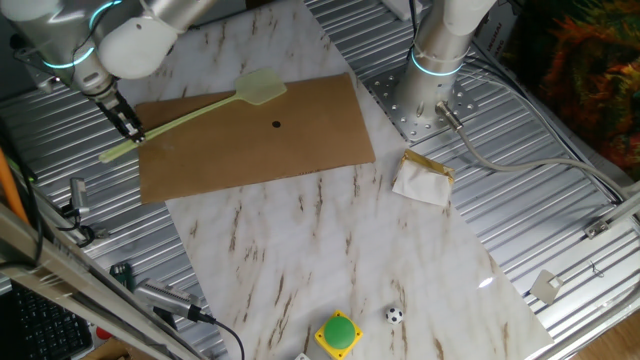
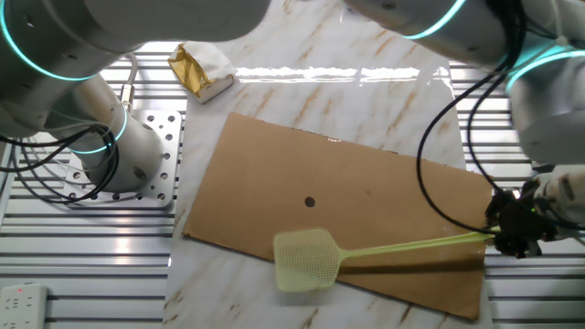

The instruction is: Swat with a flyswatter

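The flyswatter [image 1: 205, 107] is a thin yellow-green rod with a squarish paddle head [image 1: 260, 88]. It lies slanted over the brown board [image 1: 300, 150]. My gripper [image 1: 128, 124] is shut on the handle end at the board's left edge. In the other fixed view the gripper [image 2: 508, 233] holds the handle at the right, and the head [image 2: 306, 259] hangs just above the board [image 2: 384, 201], casting a shadow. A small black dot [image 1: 276, 124] sits on the board near the head; it also shows in the other fixed view [image 2: 310, 203].
A crumpled white and gold wrapper [image 1: 424, 178] lies right of the board. A green button on a yellow box [image 1: 338, 334] and a small black-and-white ball [image 1: 394, 316] sit at the near edge. A second arm's base [image 1: 436, 60] stands at the back right. Cables run along the left.
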Controlling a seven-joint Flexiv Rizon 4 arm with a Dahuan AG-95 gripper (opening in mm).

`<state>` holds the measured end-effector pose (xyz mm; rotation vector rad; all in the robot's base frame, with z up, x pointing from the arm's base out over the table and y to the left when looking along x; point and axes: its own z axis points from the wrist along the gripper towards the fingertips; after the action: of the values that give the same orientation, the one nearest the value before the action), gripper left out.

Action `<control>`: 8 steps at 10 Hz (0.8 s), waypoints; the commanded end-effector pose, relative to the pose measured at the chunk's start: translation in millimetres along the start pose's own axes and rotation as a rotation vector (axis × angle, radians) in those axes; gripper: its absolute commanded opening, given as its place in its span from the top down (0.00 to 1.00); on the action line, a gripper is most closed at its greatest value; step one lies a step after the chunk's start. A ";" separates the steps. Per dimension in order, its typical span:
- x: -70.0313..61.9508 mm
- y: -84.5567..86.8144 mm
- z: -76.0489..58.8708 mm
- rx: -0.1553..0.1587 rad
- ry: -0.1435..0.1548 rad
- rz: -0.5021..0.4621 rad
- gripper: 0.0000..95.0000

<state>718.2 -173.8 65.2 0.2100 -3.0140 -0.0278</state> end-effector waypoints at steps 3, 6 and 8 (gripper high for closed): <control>-5.2 8.3 -2.6 -0.014 0.033 0.035 1.00; -6.5 17.7 -2.3 -0.012 0.036 0.054 1.00; -6.4 24.9 -2.2 -0.011 0.036 0.066 1.00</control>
<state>718.3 -146.1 67.5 0.1055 -2.9860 -0.0301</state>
